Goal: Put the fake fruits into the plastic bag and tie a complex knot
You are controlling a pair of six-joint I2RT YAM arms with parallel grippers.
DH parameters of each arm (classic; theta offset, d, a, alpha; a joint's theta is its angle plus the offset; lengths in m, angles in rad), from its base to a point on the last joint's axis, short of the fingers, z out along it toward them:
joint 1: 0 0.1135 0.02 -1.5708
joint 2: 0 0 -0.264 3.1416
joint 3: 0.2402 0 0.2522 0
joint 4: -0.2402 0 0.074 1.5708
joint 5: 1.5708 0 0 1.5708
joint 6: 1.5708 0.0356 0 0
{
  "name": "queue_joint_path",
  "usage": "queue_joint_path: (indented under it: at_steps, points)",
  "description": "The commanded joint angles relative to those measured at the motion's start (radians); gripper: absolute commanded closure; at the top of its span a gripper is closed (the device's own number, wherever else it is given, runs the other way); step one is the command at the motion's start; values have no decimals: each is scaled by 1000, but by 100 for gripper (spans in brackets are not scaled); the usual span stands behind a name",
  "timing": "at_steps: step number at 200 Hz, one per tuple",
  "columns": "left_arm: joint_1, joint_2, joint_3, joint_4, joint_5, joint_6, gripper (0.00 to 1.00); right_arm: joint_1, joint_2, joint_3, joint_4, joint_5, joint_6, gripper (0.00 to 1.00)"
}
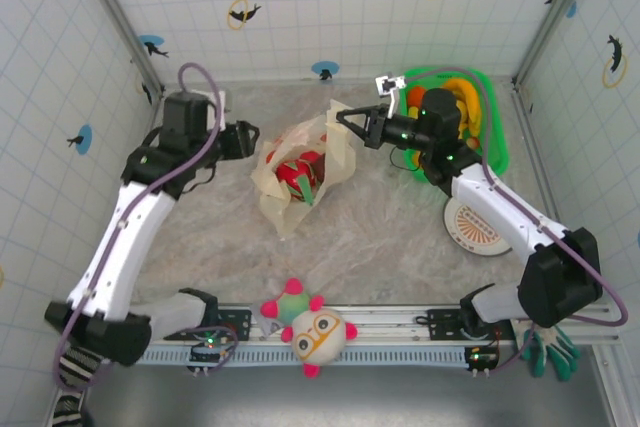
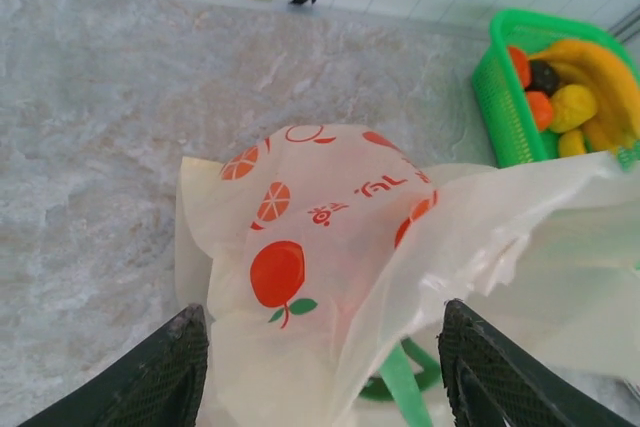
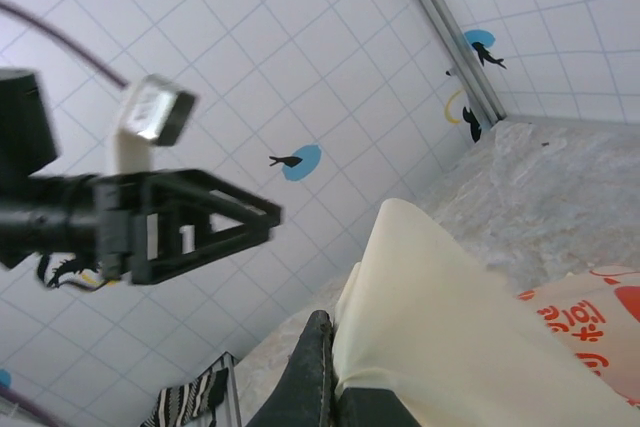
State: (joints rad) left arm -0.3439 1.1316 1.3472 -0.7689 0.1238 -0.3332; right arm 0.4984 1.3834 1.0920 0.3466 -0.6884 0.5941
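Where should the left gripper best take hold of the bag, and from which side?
Probably pinch the left rim of the bag, coming from the left: the open left gripper faces it. The right gripper holds the right strip up, so the thin film stands raised between them.

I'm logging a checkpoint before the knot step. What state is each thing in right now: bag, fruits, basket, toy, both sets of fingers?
plastic bag: mouth open, untied.
handle strip: pulled up, pinched by the right gripper.
red fake fruits: inside the bag.
green basket: upright, holding yellow fruits.
left gripper: fingers open, left of the bag.
right gripper: fingers shut on the handle strip.
plush toy: face up at the near edge.
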Motion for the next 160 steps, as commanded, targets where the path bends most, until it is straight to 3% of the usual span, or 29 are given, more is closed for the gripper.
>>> queue_joint_path:
  at_steps: [1,26,66,89,106,160]
  points:
    - [2,-149,-143,-11,64,-96,38,5,8,35,38,30,-9,100]
    - [-69,-269,-285,34,125,-236,40,4,8,34,21,44,-19,100]
    - [-359,-342,-420,89,-57,-476,40,7,9,31,20,68,-17,100]
    - [-470,-322,-463,108,-154,-562,39,9,5,32,17,77,-17,100]
    - [-510,-301,-482,104,-209,-586,39,9,3,29,13,79,-20,100]
    - [-547,-187,-534,212,-235,-598,38,10,-9,16,5,86,-32,100]
